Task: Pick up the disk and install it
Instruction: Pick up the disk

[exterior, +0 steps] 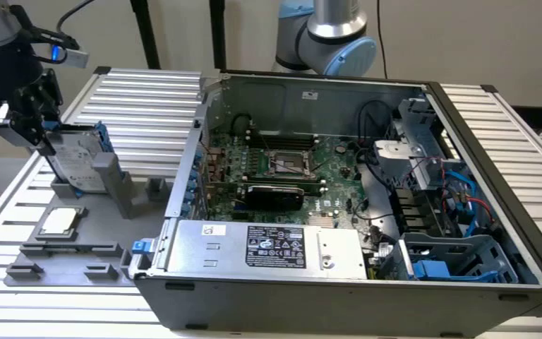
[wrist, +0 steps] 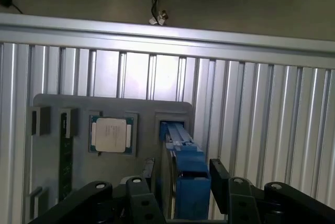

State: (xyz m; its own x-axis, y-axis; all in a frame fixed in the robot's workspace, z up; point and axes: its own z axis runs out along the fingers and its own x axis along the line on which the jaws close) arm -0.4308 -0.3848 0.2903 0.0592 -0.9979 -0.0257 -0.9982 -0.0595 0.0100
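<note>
The disk stands on edge in a slot of the grey fixture plate, at the exterior view's left, outside the computer case. Its silver body and bright blue frame run away from the wrist camera. My gripper hangs over the disk's top edge. In the wrist view the gripper straddles the disk, with one black finger on the silver side and the other on the blue side. A thin gap shows at the silver side, so the gripper is open. The disk rests in its slot.
A square silver processor chip lies on the same plate next to the disk. The open computer case lies on the exterior view's right, with a power-supply box at its front and a grey-blue drive cage in its near right corner. The ribbed aluminium table carries everything.
</note>
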